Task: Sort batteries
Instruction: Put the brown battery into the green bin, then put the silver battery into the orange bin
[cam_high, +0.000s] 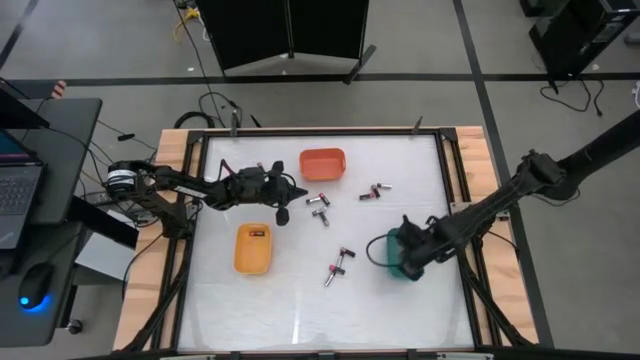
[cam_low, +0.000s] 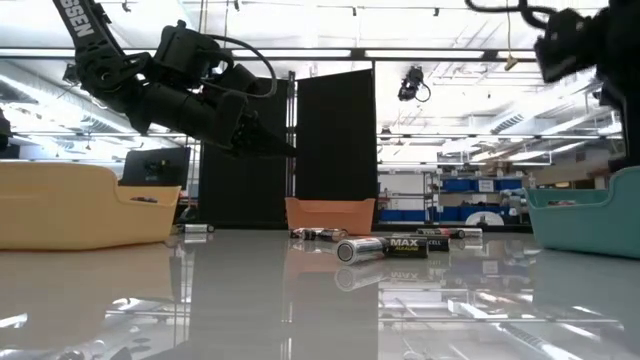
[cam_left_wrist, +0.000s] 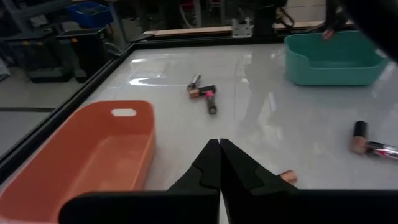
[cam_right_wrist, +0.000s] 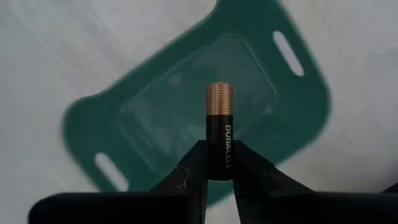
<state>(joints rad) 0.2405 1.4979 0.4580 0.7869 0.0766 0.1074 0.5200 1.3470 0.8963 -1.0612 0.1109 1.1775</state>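
Note:
My right gripper is shut on a black and copper battery and hangs over the green tray, which sits at the table's right. My left gripper is shut and empty. It hangs above the table between the orange tray and the yellow tray, as the high view shows. Loose batteries lie on the table near the middle, to the right of the orange tray and toward the near side. My right gripper pinches the battery's black end between its two fingertips. The fingers point down from above and the battery runs on in line with them. Its copper end points down at the green tray. The battery is clear of the tray.
The orange tray lies close beside my left gripper. Batteries lie ahead of my left gripper. A raised frame runs round the white table. There is free room along the near edge.

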